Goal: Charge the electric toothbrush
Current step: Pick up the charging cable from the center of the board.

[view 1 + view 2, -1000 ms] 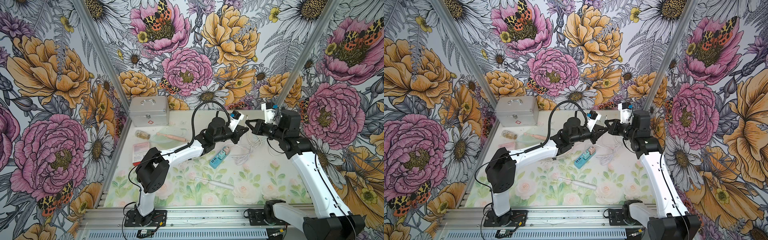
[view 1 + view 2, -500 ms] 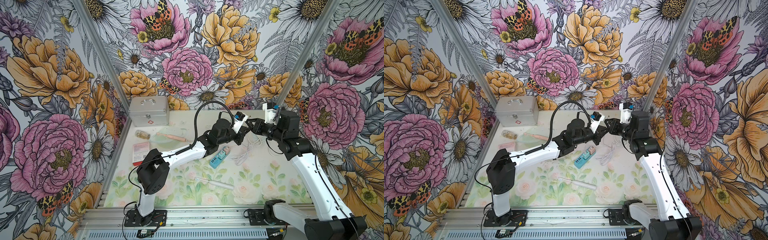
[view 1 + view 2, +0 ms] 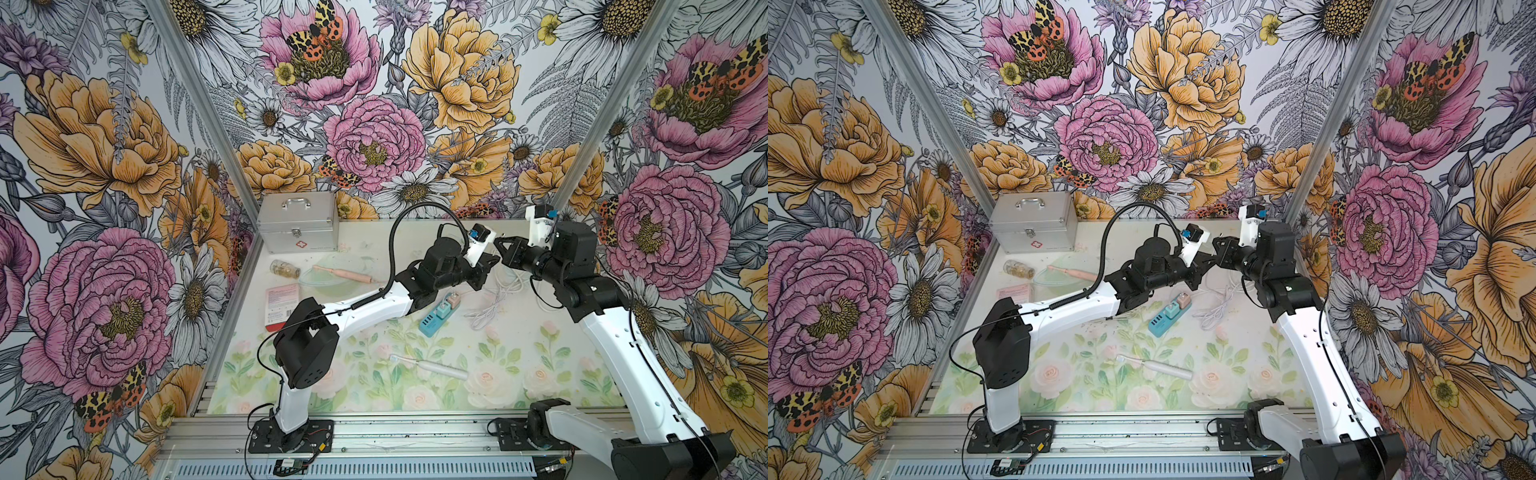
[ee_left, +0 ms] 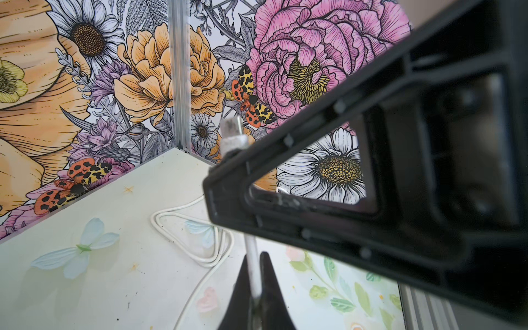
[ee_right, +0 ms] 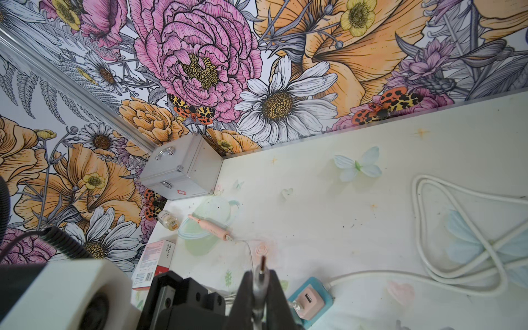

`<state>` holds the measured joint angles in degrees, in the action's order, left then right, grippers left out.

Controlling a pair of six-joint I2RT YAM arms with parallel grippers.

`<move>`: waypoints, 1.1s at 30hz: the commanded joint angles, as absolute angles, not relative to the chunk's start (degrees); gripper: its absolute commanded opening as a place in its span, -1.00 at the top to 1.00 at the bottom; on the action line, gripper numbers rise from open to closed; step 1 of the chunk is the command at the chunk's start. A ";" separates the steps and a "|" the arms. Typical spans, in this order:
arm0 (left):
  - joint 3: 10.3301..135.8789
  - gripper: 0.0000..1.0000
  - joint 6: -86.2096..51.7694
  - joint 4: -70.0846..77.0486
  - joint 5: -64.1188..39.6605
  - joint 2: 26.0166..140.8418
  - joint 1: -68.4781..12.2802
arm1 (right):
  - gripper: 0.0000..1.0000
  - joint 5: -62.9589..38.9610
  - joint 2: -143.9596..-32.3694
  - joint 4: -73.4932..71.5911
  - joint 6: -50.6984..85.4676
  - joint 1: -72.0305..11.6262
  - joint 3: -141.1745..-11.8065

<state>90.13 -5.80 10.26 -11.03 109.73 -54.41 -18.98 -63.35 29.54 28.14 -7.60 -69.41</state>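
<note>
A white electric toothbrush (image 3: 430, 368) lies flat near the table's front, far from both grippers. A white power cord (image 3: 494, 303) runs in loose loops from the blue power strip (image 3: 436, 318), which carries a pink USB adapter (image 5: 310, 298). My left gripper (image 3: 490, 262) is shut on a white charging cable (image 4: 253, 257) a short way below its free end. My right gripper (image 3: 500, 247) meets it above the table's back right, shut on the cable's plug (image 5: 261, 268). In the left wrist view the plug tip (image 4: 233, 131) sticks out past the right gripper's finger (image 4: 285, 171).
A pink toothbrush (image 3: 345, 274) lies on a pale green printed patch of the table top at the back left, with a small jar (image 3: 284, 269), a pink box (image 3: 281, 305) and a silver case (image 3: 297, 226) nearby. Flowered walls close in on three sides.
The two grippers, already together a second ago, have stayed together. The right gripper's jaws opened briefly and closed on the cable's plug end; the left kept its grip.
</note>
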 commanded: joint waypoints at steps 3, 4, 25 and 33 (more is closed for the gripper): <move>92.65 1.00 -4.66 9.93 -9.49 110.19 -54.84 | 0.97 -17.87 -62.93 28.04 28.97 -7.91 -70.05; 92.85 1.00 -4.66 9.72 -9.36 110.29 -54.98 | 1.00 -17.76 -62.85 28.12 28.89 -7.90 -70.05; 68.44 0.00 4.69 -16.05 -6.81 85.16 -62.95 | 1.00 -28.82 -62.88 49.88 10.31 -3.76 -78.05; 63.67 -0.13 7.47 -18.76 -5.93 88.48 -63.49 | 1.00 -26.34 -61.25 52.80 14.41 -3.51 -75.12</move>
